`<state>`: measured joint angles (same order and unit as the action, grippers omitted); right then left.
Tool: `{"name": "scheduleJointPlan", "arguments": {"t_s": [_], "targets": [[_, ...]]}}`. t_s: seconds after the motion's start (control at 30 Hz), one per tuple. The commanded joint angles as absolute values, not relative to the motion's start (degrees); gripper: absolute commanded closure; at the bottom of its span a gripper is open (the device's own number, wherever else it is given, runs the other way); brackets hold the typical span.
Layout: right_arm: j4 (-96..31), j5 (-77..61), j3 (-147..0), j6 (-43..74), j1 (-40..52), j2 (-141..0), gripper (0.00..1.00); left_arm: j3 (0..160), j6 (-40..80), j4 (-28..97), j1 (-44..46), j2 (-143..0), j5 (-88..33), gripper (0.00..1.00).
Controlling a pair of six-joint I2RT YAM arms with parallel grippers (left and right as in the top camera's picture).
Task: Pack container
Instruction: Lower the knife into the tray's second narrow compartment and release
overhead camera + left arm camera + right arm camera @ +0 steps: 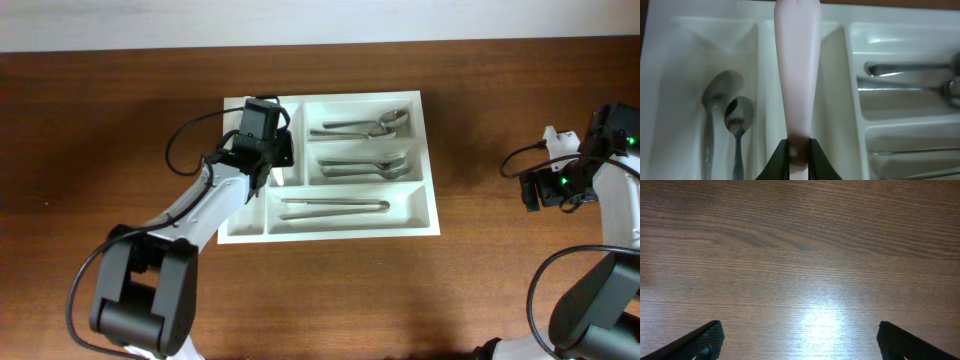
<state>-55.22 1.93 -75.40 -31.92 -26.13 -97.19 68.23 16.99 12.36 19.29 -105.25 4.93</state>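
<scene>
Left claw point(797, 146): clenched on a pale handle point(797, 75).
Pale handle: long axis in line with the narrow slot under it; next slot holds two spoons point(730, 117).
Container point(432, 160): on the bench point(800, 240), directly beneath the left claw.
Right claw point(799, 332): released, empty, well apart from the container.
Nearer arm: left; judged move is straight down.

One tray point(240, 225) is sitting on the tabletop point(100, 120), showing five compartments. Two small spoons point(738, 112) are lying in its leftmost narrow slot, and one pale-handled utensil point(797, 75) is hanging in the left hand point(799, 150). Two bigger spoons point(365, 125) are lying in the far long slot. The remaining metal pieces point(335, 206) are blurring together, so I cannot count them.
</scene>
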Motion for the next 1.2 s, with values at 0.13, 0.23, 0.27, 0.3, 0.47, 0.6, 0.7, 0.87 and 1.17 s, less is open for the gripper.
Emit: {"name": "scheduleJointPlan", "arguments": {"t_s": [0.13, 0.23, 0.27, 0.3, 0.47, 0.6, 0.7, 0.87, 1.17], "targets": [[-55.2, 1.8, -75.4, -31.9, -26.3, -97.1, 0.01, 71.6, 13.6, 11.9, 19.3, -105.9, 5.3, 0.86], [-55.2, 1.8, -75.4, -31.9, -26.3, -97.1, 0.01, 71.7, 13.5, 11.9, 19.3, -105.9, 5.3, 0.75], [-55.2, 1.8, -75.4, -31.9, -26.3, -97.1, 0.01, 71.8, 13.6, 11.9, 19.3, -105.9, 5.3, 0.71], [-55.2, 1.8, -75.4, -31.9, -26.3, -97.1, 0.01, 71.9, 13.5, 12.0, 19.3, -105.9, 5.3, 0.61], [-55.2, 1.8, -75.4, -31.9, -26.3, -97.1, 0.01, 72.7, 13.5, 12.0, 19.3, -105.9, 5.4, 0.53], [-55.2, 1.8, -75.4, -31.9, -26.3, -97.1, 0.01, 74.9, 13.4, 12.7, 19.3, -105.9, 5.4, 0.01], [-55.2, 1.8, -75.4, -31.9, -26.3, -97.1, 0.02, 79.2, 13.1, 15.6, 19.2, -105.2, 7.0, 0.01], [-55.2, 1.8, -75.4, -31.9, -26.3, -97.1, 0.01, 88.5, 13.1, 24.4, 18.0, -101.4, 15.4, 0.01], [-55.2, 1.8, -75.4, -31.9, -26.3, -97.1, 0.01, 91.8, 11.2, 42.5, 10.4, -90.1, 16.3, 0.01]]}}
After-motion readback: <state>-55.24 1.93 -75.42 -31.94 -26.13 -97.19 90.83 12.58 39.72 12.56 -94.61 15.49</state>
